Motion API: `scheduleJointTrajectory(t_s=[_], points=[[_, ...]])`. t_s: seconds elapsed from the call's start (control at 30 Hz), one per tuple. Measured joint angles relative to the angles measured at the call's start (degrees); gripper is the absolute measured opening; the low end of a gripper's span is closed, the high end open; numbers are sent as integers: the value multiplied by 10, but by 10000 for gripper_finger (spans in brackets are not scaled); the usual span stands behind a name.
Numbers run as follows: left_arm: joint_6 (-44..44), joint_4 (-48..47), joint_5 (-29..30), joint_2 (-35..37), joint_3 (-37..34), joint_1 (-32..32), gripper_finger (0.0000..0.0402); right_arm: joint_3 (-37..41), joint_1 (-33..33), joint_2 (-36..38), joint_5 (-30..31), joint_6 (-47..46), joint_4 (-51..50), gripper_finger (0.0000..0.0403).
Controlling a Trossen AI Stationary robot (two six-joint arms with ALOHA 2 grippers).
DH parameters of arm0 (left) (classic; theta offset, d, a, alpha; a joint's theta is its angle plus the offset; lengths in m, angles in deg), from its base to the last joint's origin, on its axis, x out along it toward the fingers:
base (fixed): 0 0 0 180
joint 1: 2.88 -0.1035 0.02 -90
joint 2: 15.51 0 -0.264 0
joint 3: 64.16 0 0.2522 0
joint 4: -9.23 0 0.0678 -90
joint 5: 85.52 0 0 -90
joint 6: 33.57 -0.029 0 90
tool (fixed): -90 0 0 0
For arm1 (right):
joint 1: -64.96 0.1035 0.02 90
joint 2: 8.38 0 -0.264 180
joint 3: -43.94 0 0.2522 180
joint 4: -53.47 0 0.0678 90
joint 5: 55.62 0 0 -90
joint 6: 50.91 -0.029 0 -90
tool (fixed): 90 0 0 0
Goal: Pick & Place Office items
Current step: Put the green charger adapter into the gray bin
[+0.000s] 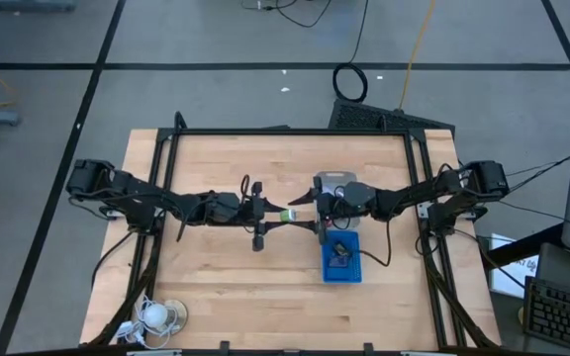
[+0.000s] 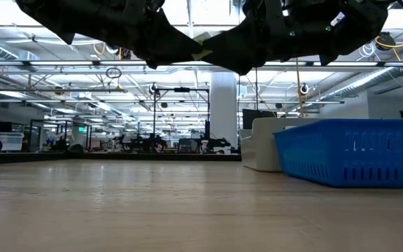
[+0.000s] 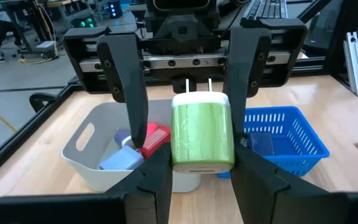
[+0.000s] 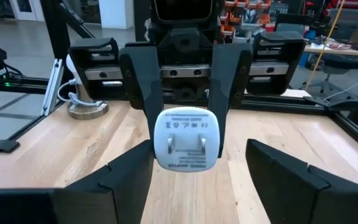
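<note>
Hold the left end effector (image 3: 202,163) pinched firm on the green charger (image 3: 202,134), aloft above the desk. Centre the right end effector (image 4: 197,152), spread wide and facing it, squarely around the pronged end. Close fully before loosening. Below, just beyond: white tray (image 3: 86,155), blue tray (image 3: 303,134).

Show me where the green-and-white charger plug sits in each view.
High view: charger plug mid-table, between the two arms' tips.
Low view: cannot pick it out among the dark arms overhead.
Left wrist view: centre, clamped in the left tool.
Right wrist view: centre, prong face to camera, right tool open around it.
Landmark: blue tray, near the handover; also in low and left wrist views.
</note>
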State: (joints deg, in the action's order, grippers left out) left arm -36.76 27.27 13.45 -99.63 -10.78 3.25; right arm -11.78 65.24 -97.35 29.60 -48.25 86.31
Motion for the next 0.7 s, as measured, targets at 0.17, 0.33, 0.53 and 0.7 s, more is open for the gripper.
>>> scheduleJointTrajectory(t_s=[0.17, 0.33, 0.53, 0.7], points=[[1, -1, 0, 0, 0, -1, 130, 0, 0, 0, 0, 0, 2, 229], [3, -2, 1, 0, 0, -1, 139, 0, 0, 0, 0, 0, 3, 204], [4, -2, 1, 0, 0, -1, 131, 0, 0, 0, -1, 0, 4, 171], [12, -2, 3, 0, 0, -1, 146, 0, 0, 0, -13, 2, 8, 134]])
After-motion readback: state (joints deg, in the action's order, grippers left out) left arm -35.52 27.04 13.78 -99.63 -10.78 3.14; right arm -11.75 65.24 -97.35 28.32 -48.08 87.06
